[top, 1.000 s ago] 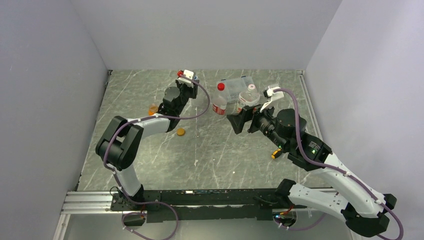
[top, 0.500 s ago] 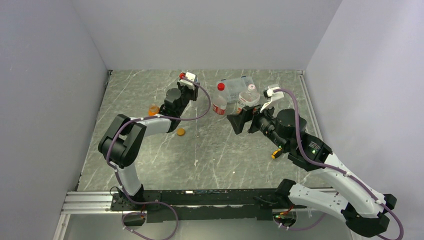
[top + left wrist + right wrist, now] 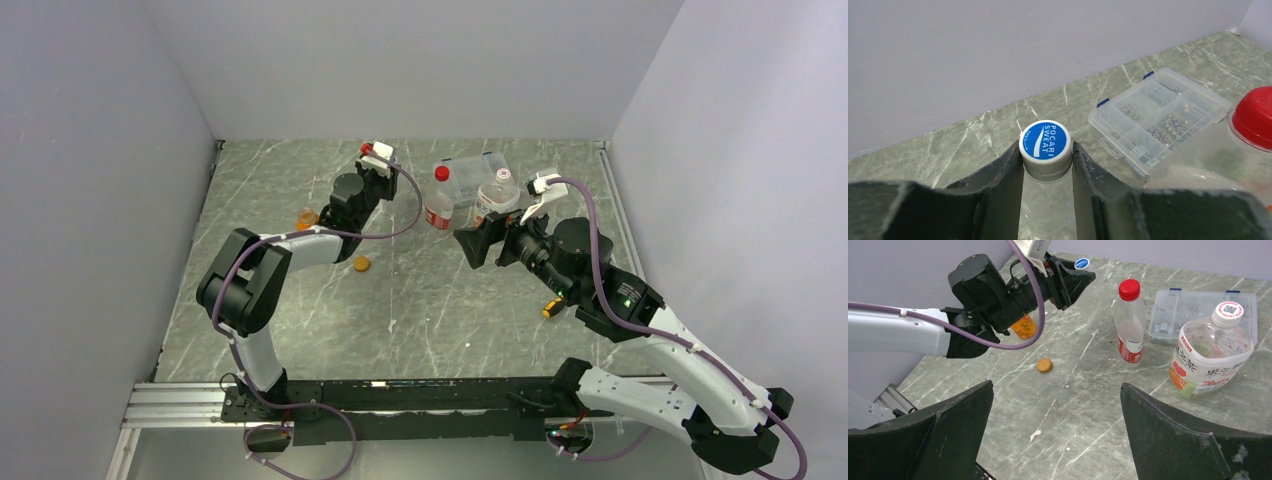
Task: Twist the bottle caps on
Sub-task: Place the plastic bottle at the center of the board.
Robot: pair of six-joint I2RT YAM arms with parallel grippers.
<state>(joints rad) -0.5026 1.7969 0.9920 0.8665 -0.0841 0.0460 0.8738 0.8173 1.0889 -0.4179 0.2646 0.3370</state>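
The left hand (image 3: 1046, 154) is clamped on the blue cap (image 3: 1045, 142), one finger pressed to each side of its ribbed skirt. The cap sits square on the neck of the small clear bottle (image 3: 1045, 200). Holding it by the rim and not by the body suits twisting: the wrist can turn the cap about the bottle's own axis. I cannot tell whether the bottle's base rests on the desk (image 3: 1088, 420) or hangs from the grip, nor how far the thread has seated.

The right hand (image 3: 1056, 385) is spread wide and holds nothing. It hovers above the middle of the desk and faces the left arm, probably waiting to steady a bottle or to fetch the next cap.

The red-capped bottle (image 3: 1129, 322) and the white-labelled bottle (image 3: 1210, 347) stand upright just in front of the clear compartment box (image 3: 1193, 302), both wearing their caps, so they look finished. The orange cap (image 3: 1044, 365) lies loose on the desk, near the squat orange bottle (image 3: 1024, 327), which stands half hidden behind the left arm. That pair seems to be the remaining job.

The risk now is the light little bottle spinning along with its cap instead of tightening.
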